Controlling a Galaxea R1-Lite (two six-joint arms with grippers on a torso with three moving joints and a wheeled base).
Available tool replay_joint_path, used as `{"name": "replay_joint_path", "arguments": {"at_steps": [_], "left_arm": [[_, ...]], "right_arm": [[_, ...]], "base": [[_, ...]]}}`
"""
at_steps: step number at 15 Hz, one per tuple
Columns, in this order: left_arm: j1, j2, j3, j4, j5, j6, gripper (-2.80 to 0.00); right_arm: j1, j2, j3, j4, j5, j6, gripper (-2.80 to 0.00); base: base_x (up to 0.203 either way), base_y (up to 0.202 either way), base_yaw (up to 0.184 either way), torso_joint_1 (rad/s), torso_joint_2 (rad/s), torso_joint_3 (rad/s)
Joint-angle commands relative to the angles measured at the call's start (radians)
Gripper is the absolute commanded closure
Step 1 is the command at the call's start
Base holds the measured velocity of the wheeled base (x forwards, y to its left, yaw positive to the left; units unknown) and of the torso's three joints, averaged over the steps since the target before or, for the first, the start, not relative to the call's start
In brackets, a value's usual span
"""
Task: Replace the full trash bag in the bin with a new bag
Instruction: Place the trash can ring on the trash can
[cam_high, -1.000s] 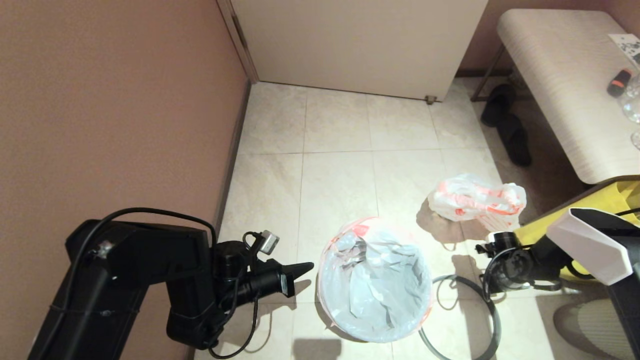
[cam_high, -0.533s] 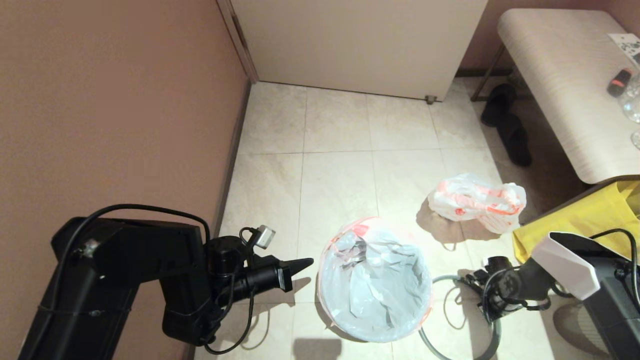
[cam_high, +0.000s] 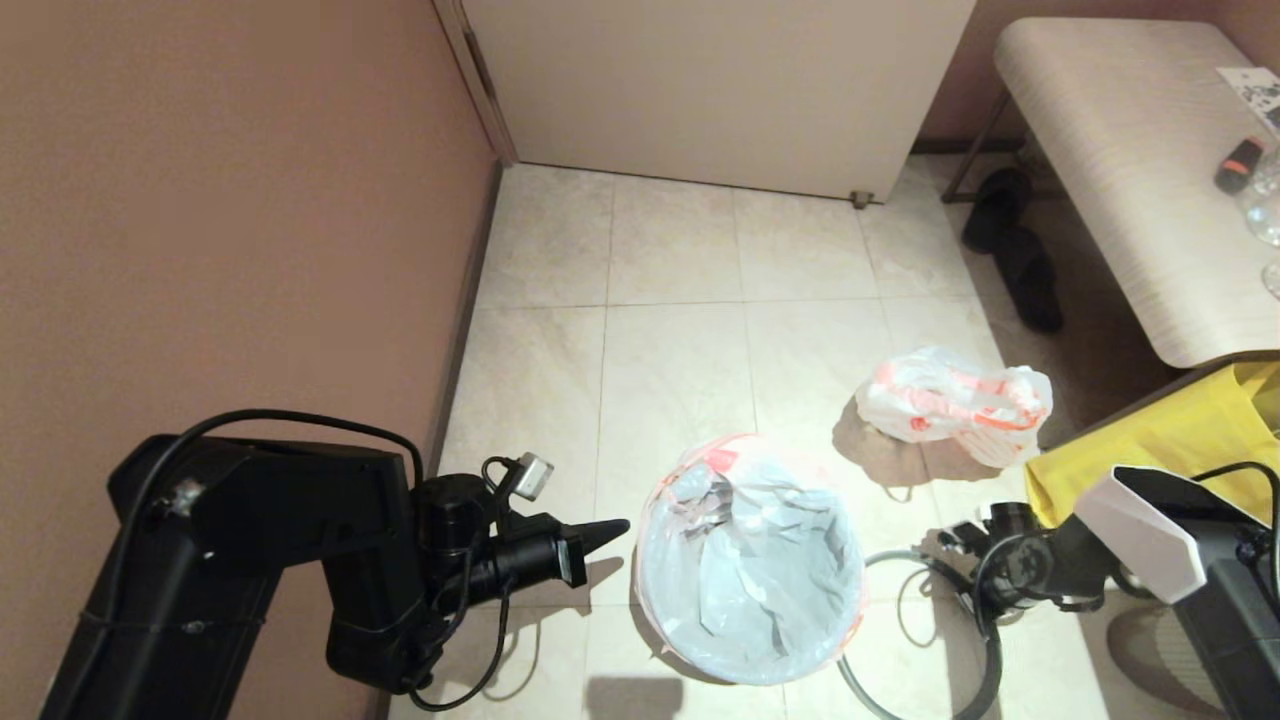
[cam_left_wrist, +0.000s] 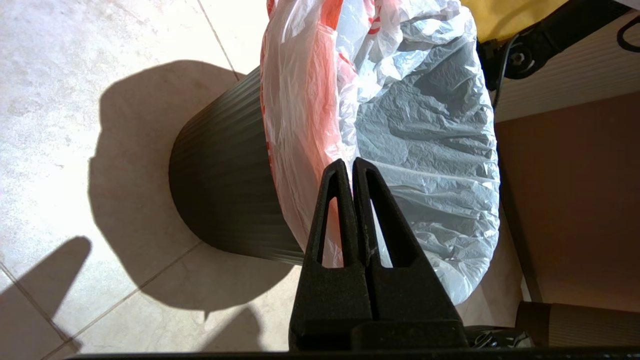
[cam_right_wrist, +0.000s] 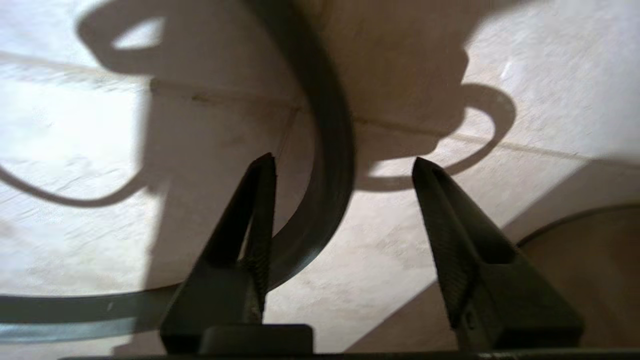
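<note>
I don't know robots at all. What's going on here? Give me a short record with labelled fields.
place: tiled floor in a room corner
bin: black bin lined with the new bag, its mouth folded over the edge
full trash bag: full trash bag lying on the floor, apart from the bin
hoop: grey hoop flat on the floor beside the bin, not fitted
left gripper: left gripper shut, empty, at the bin's edge
right gripper: right gripper open, low over the hoop

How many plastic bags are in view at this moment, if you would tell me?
2. The new bag lines the bin, its mouth folded over the rim. The full trash bag lies on the floor beyond it, to the robot's right.
</note>
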Motion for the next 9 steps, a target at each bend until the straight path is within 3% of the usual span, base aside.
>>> {"name": "replay_joint_path", "arguments": {"at_steps": [1, 5, 9], "left_arm": [[0.000, 0.004, -0.001, -0.016, -0.004, 0.000, 0.00], [0.000, 0.005, -0.001, -0.016, -0.004, 0.000, 0.00], [0.000, 0.005, -0.002, -0.016, -0.004, 0.000, 0.00]], "right_arm": [[-0.010, 0.040, -0.039, 0.006, 0.017, -0.031, 0.00], [-0.026, 0.100, -0.096, 0.129, 0.020, -0.070, 0.00], [-0.026, 0.082, -0.092, 0.137, 0.021, -0.065, 0.00]], "base": [[0.000, 0.000, 0.000, 0.000, 0.00, 0.000], [0.000, 0.000, 0.000, 0.000, 0.00, 0.000], [0.000, 0.000, 0.000, 0.000, 0.00, 0.000]]}}
